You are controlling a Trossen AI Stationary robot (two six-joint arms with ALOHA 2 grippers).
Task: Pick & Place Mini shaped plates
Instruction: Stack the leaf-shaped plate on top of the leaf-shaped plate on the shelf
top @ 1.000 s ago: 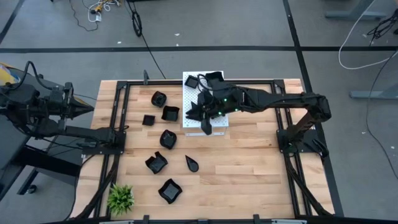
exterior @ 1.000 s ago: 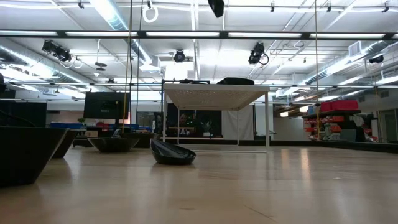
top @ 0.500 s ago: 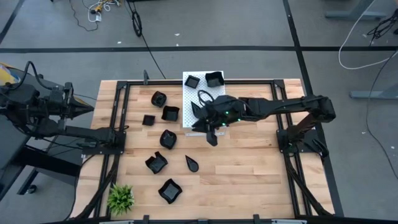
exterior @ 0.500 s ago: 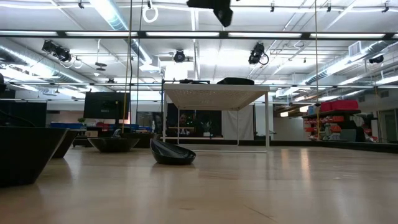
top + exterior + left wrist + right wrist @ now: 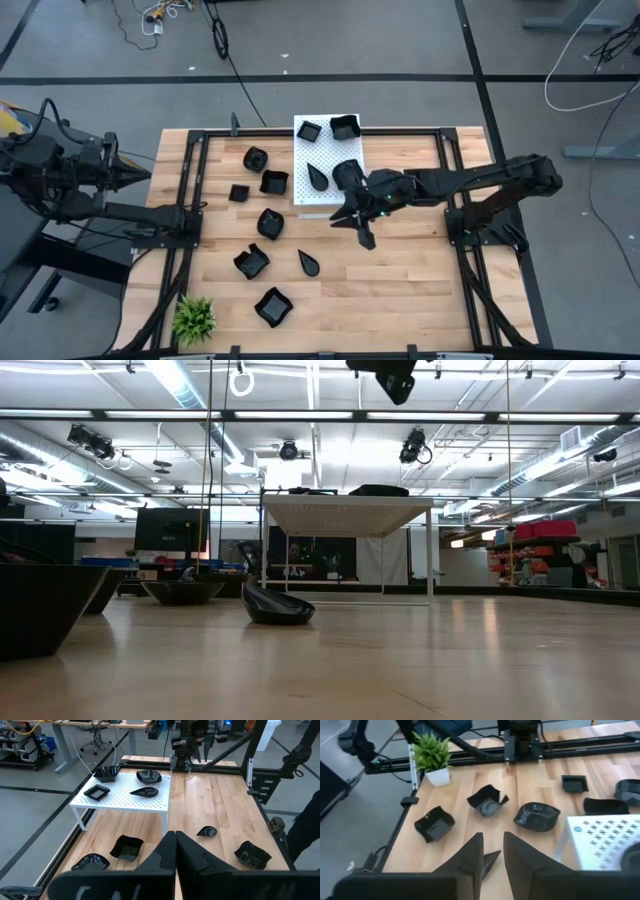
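Several small glossy black dishes lie on the wooden table, among them a teardrop dish [image 5: 309, 263] and a square dish [image 5: 239, 192]. Several more rest on the white perforated board [image 5: 305, 196]: a teardrop dish [image 5: 318, 175] and a rounded dish [image 5: 347, 172] near its front, two others [image 5: 309, 130] at the back. My right gripper [image 5: 358, 228] hovers high, just off the board's near right corner, open and empty; it also shows in its wrist view [image 5: 492, 855]. My left gripper [image 5: 140, 172] waits shut at the table's left edge.
A small green plant [image 5: 194, 318] stands at the near left corner. Black frame rails [image 5: 185, 215] run along the table's sides. Bare wood lies right of and in front of the board. In the low view the teardrop dish [image 5: 277, 605] lies before the board [image 5: 345, 510].
My right gripper has drawn back from above the board toward the table's near and right edges, and now stands off the board's near right corner. The teardrop and rounded dishes on the board's front part, covered by the gripper before, now show.
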